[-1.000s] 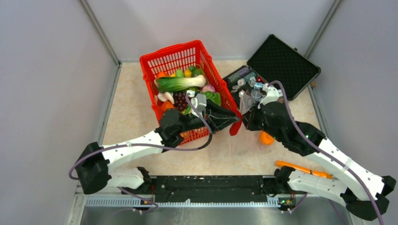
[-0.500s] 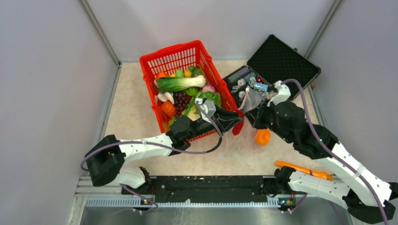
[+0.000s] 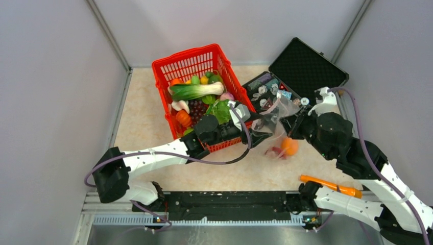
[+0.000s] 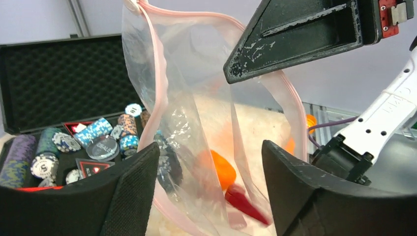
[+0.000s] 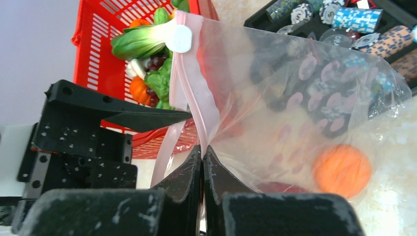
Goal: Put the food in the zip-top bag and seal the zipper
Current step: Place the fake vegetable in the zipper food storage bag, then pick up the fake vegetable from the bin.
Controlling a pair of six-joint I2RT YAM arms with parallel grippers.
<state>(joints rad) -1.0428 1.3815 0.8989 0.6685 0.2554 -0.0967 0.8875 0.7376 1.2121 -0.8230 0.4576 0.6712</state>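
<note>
your left gripper hangs spread and empty at the mouth of the clear soft zip-top bag; your right gripper pinches its pink zipper strip. an orange toy round and red toy chili lie inside. more food sits in the red lattice basket, ten o'clock from the left gripper.

Plain grey walls, beige speckled tabletop, black rail at near edge
</note>
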